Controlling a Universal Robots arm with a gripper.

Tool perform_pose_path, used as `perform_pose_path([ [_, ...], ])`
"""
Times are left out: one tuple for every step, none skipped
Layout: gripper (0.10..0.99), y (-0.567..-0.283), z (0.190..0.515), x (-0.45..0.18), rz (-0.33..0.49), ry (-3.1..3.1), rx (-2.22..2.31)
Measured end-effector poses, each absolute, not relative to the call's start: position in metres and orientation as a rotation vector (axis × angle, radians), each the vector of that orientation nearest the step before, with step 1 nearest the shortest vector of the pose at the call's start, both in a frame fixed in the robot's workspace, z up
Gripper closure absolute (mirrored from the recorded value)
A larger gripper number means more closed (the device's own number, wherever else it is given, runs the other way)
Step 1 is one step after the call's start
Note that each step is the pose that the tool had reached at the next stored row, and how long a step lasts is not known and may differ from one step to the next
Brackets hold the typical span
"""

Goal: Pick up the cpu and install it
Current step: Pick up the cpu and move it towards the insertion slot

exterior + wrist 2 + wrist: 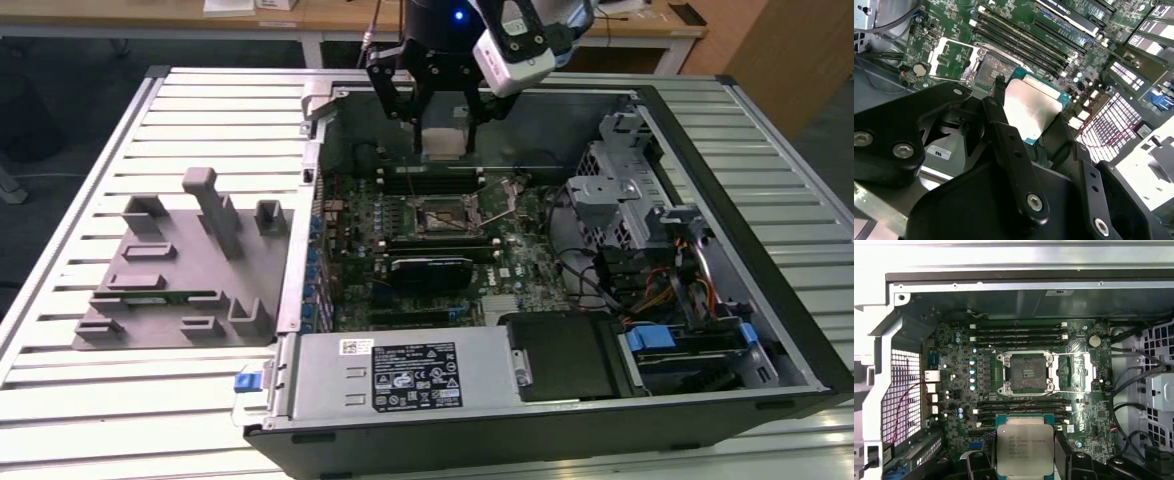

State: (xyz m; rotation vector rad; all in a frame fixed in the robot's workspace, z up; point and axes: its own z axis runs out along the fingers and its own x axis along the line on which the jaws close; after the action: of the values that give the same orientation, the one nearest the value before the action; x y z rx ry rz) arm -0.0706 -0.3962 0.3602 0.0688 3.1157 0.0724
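Gripper point(445, 140) of mine is clamped on the cpu point(1024, 449), holding it above the motherboard point(521, 260) in the open case point(400, 455), toward the table's point(134, 400) far edge. Pickup looks done; the socket point(1026, 372) sits empty, so installing remains.

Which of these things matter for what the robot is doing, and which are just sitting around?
Part of the job: cpu, gripped by the end effector; the open, empty socket.
Lying about: grey fixture tray; power supply.
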Motion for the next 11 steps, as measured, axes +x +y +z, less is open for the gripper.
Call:
perform_pose_path([
  [0.545,-0.396,0.359,-0.071,0.072,3.116,0.069],
  [0.545,-0.396,0.358,-0.07,0.072,3.116,0.069],
  [0.545,-0.396,0.357,-0.07,0.072,3.116,0.069],
  [0.545,-0.396,0.355,-0.07,0.072,3.116,0.069],
  [0.545,-0.396,0.354,-0.07,0.073,3.116,0.069],
  [0.545,-0.396,0.352,-0.07,0.073,3.116,0.069],
  [0.545,-0.396,0.351,-0.07,0.073,3.116,0.069],
  [0.545,-0.396,0.35,-0.07,0.073,3.116,0.069],
  [0.545,-0.396,0.348,-0.07,0.073,3.116,0.069],
  [0.545,-0.396,0.347,-0.07,0.073,3.116,0.069],
  [0.545,-0.396,0.346,-0.07,0.073,3.116,0.069],
])
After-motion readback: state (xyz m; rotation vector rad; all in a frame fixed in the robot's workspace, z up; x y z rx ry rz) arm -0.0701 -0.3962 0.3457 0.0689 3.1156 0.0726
